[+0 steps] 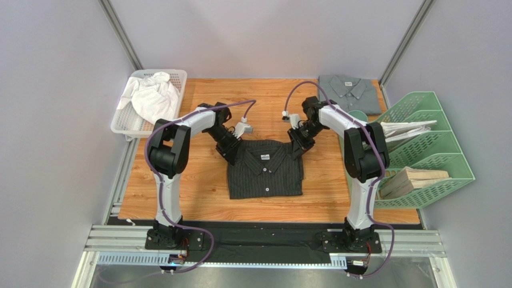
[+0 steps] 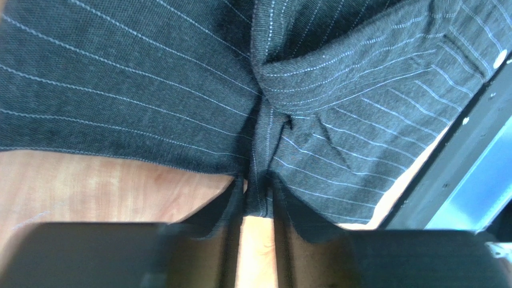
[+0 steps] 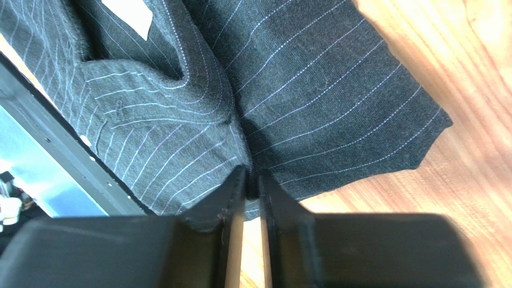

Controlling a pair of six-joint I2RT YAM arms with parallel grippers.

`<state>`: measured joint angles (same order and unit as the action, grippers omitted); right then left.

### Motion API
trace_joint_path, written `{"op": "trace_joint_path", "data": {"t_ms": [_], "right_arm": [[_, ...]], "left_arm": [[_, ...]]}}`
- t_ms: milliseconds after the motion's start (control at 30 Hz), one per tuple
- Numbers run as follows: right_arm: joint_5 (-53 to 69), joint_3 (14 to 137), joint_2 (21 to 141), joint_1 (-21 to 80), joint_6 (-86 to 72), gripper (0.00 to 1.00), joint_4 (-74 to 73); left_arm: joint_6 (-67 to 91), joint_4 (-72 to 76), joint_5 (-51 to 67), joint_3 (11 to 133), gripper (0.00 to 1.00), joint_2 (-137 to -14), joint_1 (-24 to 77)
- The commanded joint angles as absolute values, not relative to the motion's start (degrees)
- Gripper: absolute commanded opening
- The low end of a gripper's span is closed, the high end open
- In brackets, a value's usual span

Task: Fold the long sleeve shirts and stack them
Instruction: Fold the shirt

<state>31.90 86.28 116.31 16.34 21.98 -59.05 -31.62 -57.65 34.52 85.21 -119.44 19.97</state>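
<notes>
The black pinstriped shirt [image 1: 265, 169] lies folded in the middle of the wooden table, collar toward the back. My left gripper [image 1: 231, 151] is at its back left corner, shut on a pinched fold of the cloth [image 2: 258, 192]. At the back right corner my right gripper [image 1: 296, 147] is shut on the shirt's edge [image 3: 251, 183]. The white collar label [image 3: 127, 12] shows in the right wrist view. A folded grey shirt [image 1: 350, 91] rests at the table's back right corner, away from both grippers.
A white basket [image 1: 131, 123] with crumpled white cloth [image 1: 151, 93] stands at the back left. Green file trays [image 1: 429, 147] holding papers and a box sit along the right edge. The table's bare wood [image 1: 180, 192] surrounds the black shirt.
</notes>
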Motion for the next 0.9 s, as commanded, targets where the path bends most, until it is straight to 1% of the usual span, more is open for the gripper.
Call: {"op": "trace_joint_path", "data": {"t_ms": [0,33,100,133,200,333,367,400,467,500,767,833,867], "right_arm": [[33.2,87.3,114.5,16.6,22.9,0.04,-59.2],[33.3,87.3,114.3,16.5,22.9,0.00,-59.4],[33.4,87.1,113.4,16.5,22.8,0.00,-59.9],[33.7,87.2,113.1,16.5,22.7,0.00,-60.1],[33.8,86.7,111.6,16.4,22.7,0.00,-60.5],[33.5,86.0,109.2,16.0,22.5,0.00,-60.6],[33.3,85.9,108.9,15.8,22.6,0.00,-60.6],[33.3,86.0,109.2,15.8,22.6,0.00,-60.6],[33.6,86.0,109.7,15.7,22.5,0.00,-60.6],[33.8,86.4,110.7,15.7,22.3,0.00,-60.6],[34.1,86.9,112.3,15.7,22.1,0.00,-60.3],[33.9,87.0,112.4,15.7,22.1,0.00,-60.2],[33.8,87.0,112.4,15.7,22.1,0.00,-60.2]], "left_arm": [[-32.8,-59.3,37.9,84.6,0.18,-117.9,20.3],[-32.5,-59.6,38.1,84.8,0.12,-117.6,20.3],[-32.5,-60.6,38.9,84.8,0.08,-116.2,20.3],[-32.3,-60.8,39.2,84.8,0.04,-115.6,20.4],[-32.0,-61.8,38.8,85.3,0.00,-113.9,20.3],[-31.6,-65.0,36.9,88.2,0.00,-112.2,20.3],[-31.4,-65.5,36.4,88.7,0.01,-112.1,20.3],[-31.2,-65.7,35.5,88.9,0.17,-112.2,20.3],[-30.9,-65.7,35.4,88.9,0.30,-112.8,20.3],[-30.4,-65.3,35.0,88.6,0.38,-113.1,20.3],[-28.6,-63.7,34.0,88.2,0.40,-116.4,20.4],[-28.4,-63.3,34.1,88.1,0.37,-116.9,20.3],[-28.0,-63.3,33.8,88.0,0.32,-117.0,20.3]]}}
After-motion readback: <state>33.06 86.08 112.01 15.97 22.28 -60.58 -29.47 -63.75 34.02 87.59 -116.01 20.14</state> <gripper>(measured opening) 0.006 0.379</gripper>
